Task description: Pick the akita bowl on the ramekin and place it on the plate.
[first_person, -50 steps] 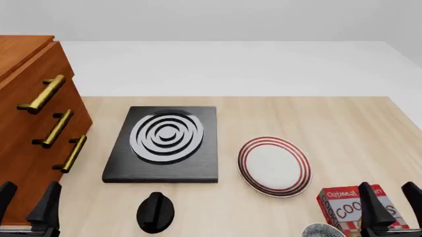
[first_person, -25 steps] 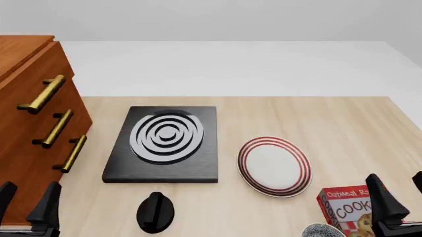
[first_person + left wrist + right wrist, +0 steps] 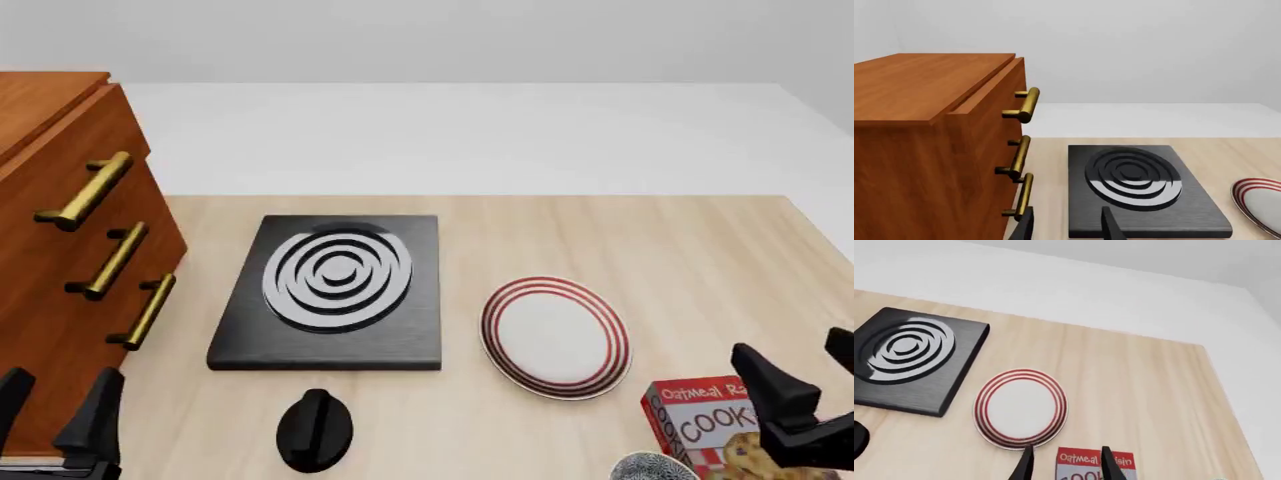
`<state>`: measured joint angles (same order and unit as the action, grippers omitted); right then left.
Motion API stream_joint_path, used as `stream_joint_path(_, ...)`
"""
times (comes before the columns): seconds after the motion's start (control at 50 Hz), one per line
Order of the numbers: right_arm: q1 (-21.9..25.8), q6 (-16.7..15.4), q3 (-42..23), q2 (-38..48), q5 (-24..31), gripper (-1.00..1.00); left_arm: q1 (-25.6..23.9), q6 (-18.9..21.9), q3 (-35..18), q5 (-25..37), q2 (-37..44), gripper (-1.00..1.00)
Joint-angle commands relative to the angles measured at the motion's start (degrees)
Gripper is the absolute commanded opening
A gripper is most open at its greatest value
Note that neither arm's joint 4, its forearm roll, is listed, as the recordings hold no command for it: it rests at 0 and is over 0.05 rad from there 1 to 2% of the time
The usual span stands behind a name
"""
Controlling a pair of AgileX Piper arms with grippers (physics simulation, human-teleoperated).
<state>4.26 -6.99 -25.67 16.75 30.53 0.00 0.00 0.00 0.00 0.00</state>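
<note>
even, bright, diffuse light with no glare; renders are sharp edge to edge, without blur or distortion. only faint soft shadows hug the black slab (image 3: 330, 292) and plate (image 3: 555, 336).

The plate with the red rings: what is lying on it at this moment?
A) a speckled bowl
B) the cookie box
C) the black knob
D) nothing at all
D: the plate shows a bare white centre, while the cookie box and the black knob sit apart from it on the table.
</note>
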Motion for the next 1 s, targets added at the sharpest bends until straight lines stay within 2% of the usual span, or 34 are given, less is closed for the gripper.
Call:
stream_joint_path(0.02,0.0,0.4,0.1,5.1,5.6,1.0,0.0,0.0,0.0,0.0,0.0,1.0)
stream_joint_path(0.08,-0.5,1.4,1.0,6.3,5.8,1.0,0.0,0.0,0.0,0.0,0.0,1.0)
stream_joint_path(0.1,-0.6,-1.5,1.5,5.7,6.3,1.0,0.0,0.0,0.0,0.0,0.0,1.0)
stream_joint_path(0.16,-1.1,-2.9,2.2,4.9,7.3,1.0,0.0,0.0,0.0,0.0,0.0,1.0)
stream_joint_path(0.42,-0.9,-0.6,5.1,2.4,11.1,1.0,0.0,0.0,0.0,0.0,0.0,1.0)
stream_joint_path(0.74,1.3,1.8,9.4,2.8,11.2,1.0,0.0,0.0,0.0,0.0,0.0,1.0)
stream_joint_path(0.84,2.3,4.0,9.9,4.9,10.5,1.0,0.0,0.0,0.0,0.0,0.0,1.0)
stream_joint_path(1.0,1.9,3.9,11.0,1.7,14.1,1.0,0.0,0.0,0.0,0.0,0.0,1.0)
